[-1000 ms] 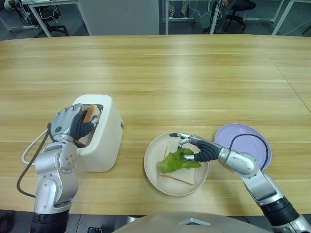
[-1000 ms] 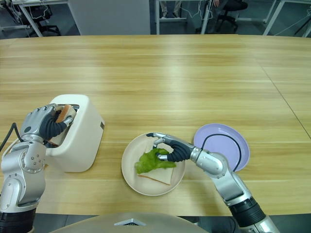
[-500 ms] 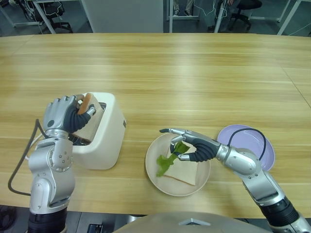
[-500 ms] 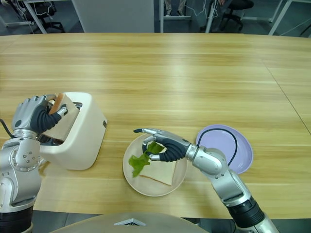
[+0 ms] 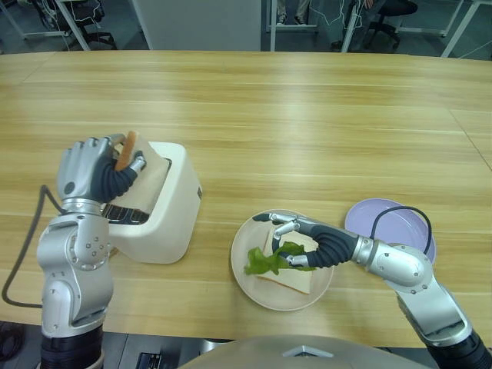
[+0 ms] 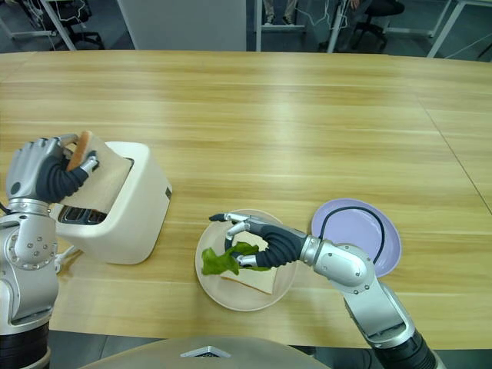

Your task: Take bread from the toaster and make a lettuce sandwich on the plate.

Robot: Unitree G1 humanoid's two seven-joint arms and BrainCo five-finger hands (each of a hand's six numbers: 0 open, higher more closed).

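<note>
The left hand (image 5: pixel 91 171) is closed on a slice of bread (image 5: pixel 144 183), gripping its browned top edge and holding it tilted above the white toaster (image 5: pixel 165 227). The slice's lower edge sits at the toaster's top opening; whether it is fully clear of the slot cannot be told. The toaster stands on the left part of the wooden tabletop (image 5: pixel 307 115), with a cord trailing off its near left side.

The right hand (image 5: pixel 309 244) is over the beige plate (image 5: pixel 240 240) near the front middle of the tabletop, its fingers curled around a green lettuce leaf (image 5: pixel 267 261). The leaf hangs leftward from the hand, low over a second slice of bread (image 5: pixel 296 280) that lies flat on the plate. Just to the right of this plate sits a purple plate (image 5: pixel 403 231), with a black cable of the arm looping above it
</note>
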